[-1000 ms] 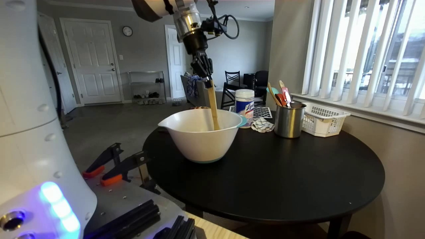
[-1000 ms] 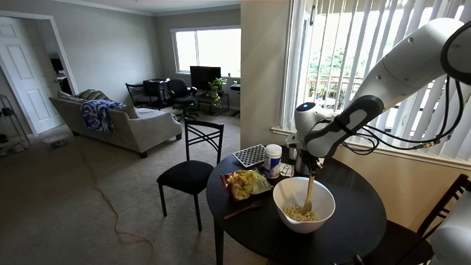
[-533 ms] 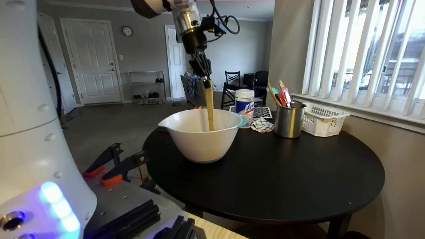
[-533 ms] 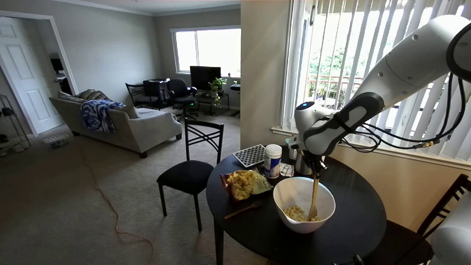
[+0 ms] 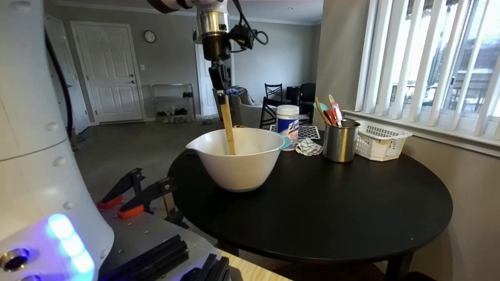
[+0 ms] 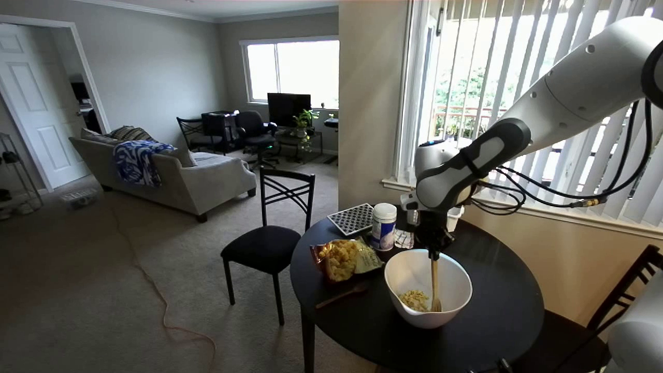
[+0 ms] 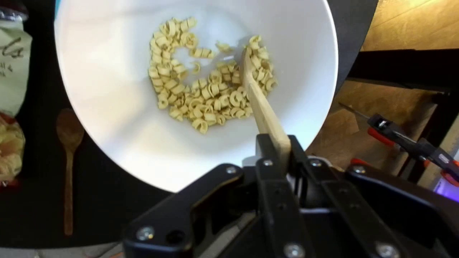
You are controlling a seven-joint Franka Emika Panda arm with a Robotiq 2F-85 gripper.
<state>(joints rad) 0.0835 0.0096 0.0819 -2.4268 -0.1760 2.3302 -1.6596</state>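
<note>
Got the claw (image 7: 280, 143) squeezed in narrow on the top end of a wooden utensil (image 7: 263, 107), so yeah, properly holding it. Hanging above the rim of the big white bowl (image 5: 240, 171), with the utensil's lower end down inside the bowl and leaning a little in an exterior view. Poking in among some curly pale-yellow bits (image 7: 215, 107) at the bottom of the bowl, spread in a rough crescent. Can't tell whether pasta or some kind of snack tbh.

Spotting a wooden spoon (image 7: 69, 150) flat on the black table (image 5: 332, 218) just beside the bowl, and on that same side of the bowl an open snack bag (image 6: 369, 258) with yellow chunks (image 6: 341, 259) showing. Also seeing a white-lidded tub (image 5: 288, 127) and a crumpled checked cloth (image 5: 309, 147) near the bowl. Farther from the bowl, can make out a steel pot (image 5: 340, 146) of kitchen tools (image 5: 336, 111), a white basket (image 5: 384, 147) and, well apart from the bowl, a black chair (image 6: 261, 248).
</note>
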